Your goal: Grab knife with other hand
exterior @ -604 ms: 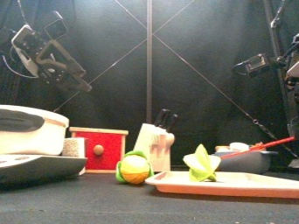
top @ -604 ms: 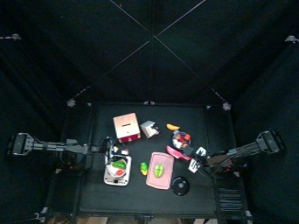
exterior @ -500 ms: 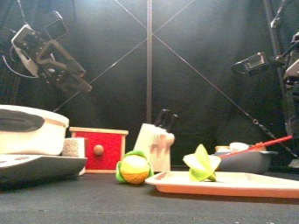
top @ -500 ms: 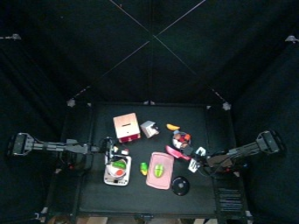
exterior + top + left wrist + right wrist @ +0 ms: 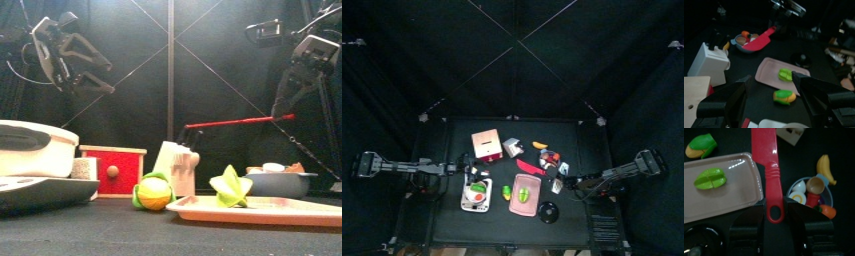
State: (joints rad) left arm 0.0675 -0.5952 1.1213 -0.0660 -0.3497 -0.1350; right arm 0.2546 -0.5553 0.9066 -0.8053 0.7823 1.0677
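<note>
The knife (image 5: 241, 122) is red and hangs nearly level in the air above the table's things, its tip pointing toward the left arm. My right gripper (image 5: 285, 108) is shut on its handle end. In the right wrist view the knife (image 5: 767, 168) runs straight out from between the jaws between the pink tray (image 5: 731, 203) and the bowl (image 5: 814, 193). My left gripper (image 5: 83, 80) hangs high at the left, open and holding nothing. The left wrist view shows the knife (image 5: 763, 39) ahead, beyond the tray (image 5: 774, 67).
A white appliance (image 5: 34, 150) stands at the front left. A red box (image 5: 114, 168) and a white knife block (image 5: 174, 165) stand behind a toy corn cob (image 5: 154, 192). The pink tray (image 5: 267, 208) carries a green slice (image 5: 230, 187). A bowl of toy food (image 5: 281, 182) stands to the right.
The right gripper has lifted the knife from low by the bowl up into the air and swung it level. The left arm has risen slightly.
</note>
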